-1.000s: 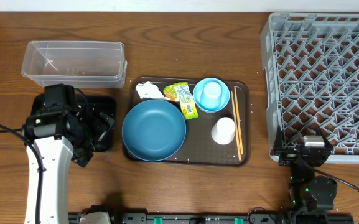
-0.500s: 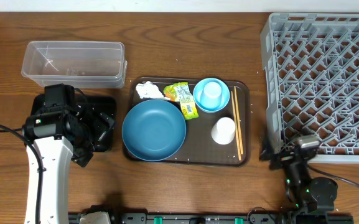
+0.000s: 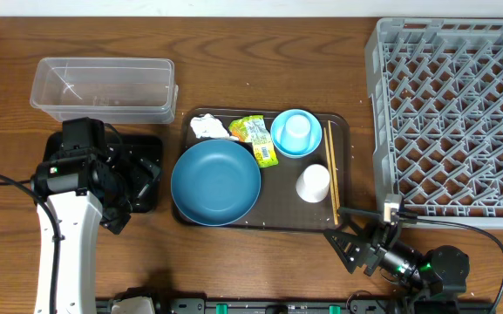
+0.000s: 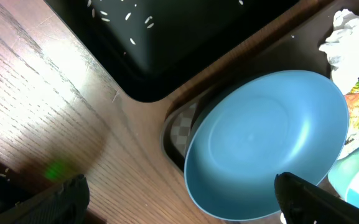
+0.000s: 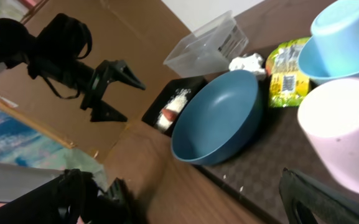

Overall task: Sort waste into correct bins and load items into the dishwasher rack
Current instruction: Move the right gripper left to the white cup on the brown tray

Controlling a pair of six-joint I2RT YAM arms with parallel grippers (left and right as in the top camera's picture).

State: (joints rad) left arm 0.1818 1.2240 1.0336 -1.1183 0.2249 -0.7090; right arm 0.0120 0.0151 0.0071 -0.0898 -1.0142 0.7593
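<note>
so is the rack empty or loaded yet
Empty. The overhead view shows only bare lattice in the rack; the plate, bowl and chopsticks lie on the brown tray.

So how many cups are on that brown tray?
2. A light-blue cup sits inside the light-blue bowl at the far side of the tray; a whitish cup stands nearer, beside the chopsticks. None seems hidden.

overhead: bright, even diffuse light, sharp throughout; only short soft shadows on the counter [image 3: 260,262]. left wrist: soft sheen on the plate [image 4: 266,143], green glow spot on the wood, left claw [image 4: 180,186] tips dark and blurred. right wrist: tilted view, whitish cup [image 5: 344,134] washed out, soft-focus.
</note>
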